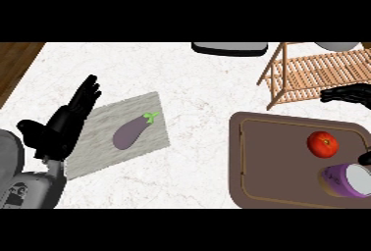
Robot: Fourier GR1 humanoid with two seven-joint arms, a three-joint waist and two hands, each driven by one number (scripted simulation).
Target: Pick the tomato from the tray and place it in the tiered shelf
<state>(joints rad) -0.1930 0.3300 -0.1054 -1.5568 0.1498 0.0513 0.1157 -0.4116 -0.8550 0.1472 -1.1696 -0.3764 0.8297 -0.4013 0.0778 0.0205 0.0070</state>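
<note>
The right hand (349,94) comes in from the right edge with its fingers (333,94) loosely spread and nothing in them. They lie across the lower front of the tiered shelf (311,73). A dark bit at the edge further down may be its thumb, though I cannot tell. The tomato (322,144) sits below those fingers and a little inward of them, apart from them, on the brown tray (250,162). Nearer the robot than the tomato, just beside it, stands a purple cup (345,180), so a grasp probably needs to come from above to avoid knocking it. The shelf stands directly behind the tray, which keeps the carry short. The left hand (62,125) rests open at the left, fingers up, beside a grey mat (98,152) that holds an eggplant (132,132) on the bench (203,83)
</note>
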